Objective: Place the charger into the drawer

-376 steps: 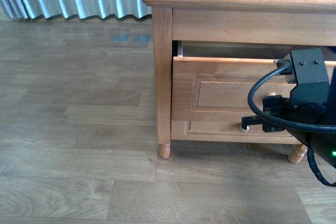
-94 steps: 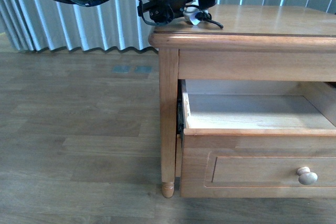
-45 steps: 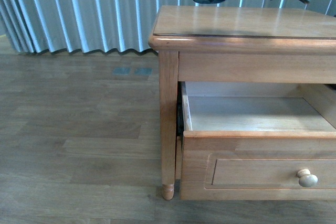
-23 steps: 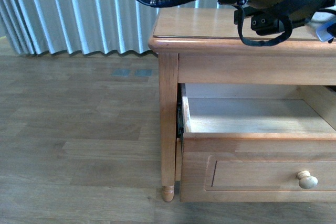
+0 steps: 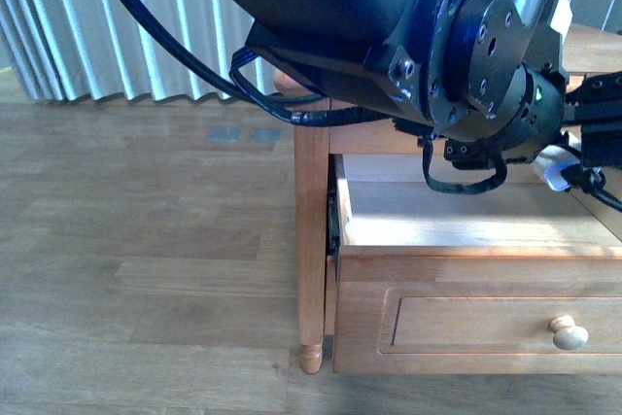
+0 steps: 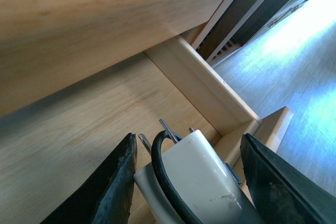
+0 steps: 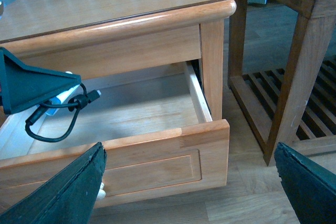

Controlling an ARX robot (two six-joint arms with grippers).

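Note:
The drawer point(image 5: 486, 310) stands pulled open under the tabletop, its pale knob point(image 5: 569, 332) on the recessed front. My left gripper point(image 6: 189, 182) is shut on the charger point(image 6: 210, 179), a white adapter with a black cable point(image 6: 160, 169) looped round it. It hangs just above the drawer's light wood floor point(image 6: 79, 129). In the right wrist view the charger point(image 7: 60, 98) and its dangling cable loop point(image 7: 52, 124) sit over the drawer's inside. My right gripper point(image 7: 189, 192) is open in front of the drawer front point(image 7: 147, 163), touching nothing.
My left arm point(image 5: 389, 36) fills the upper front view and hides most of the tabletop. A slatted wooden side table point(image 7: 294, 51) stands close beside the drawer table's leg point(image 7: 212, 72). Wood floor point(image 5: 146, 240) and curtains lie to the left.
My left gripper lifted the charger off the tabletop, carried it right and lowered it into the open drawer's mouth. The arm now looms close to the front camera.

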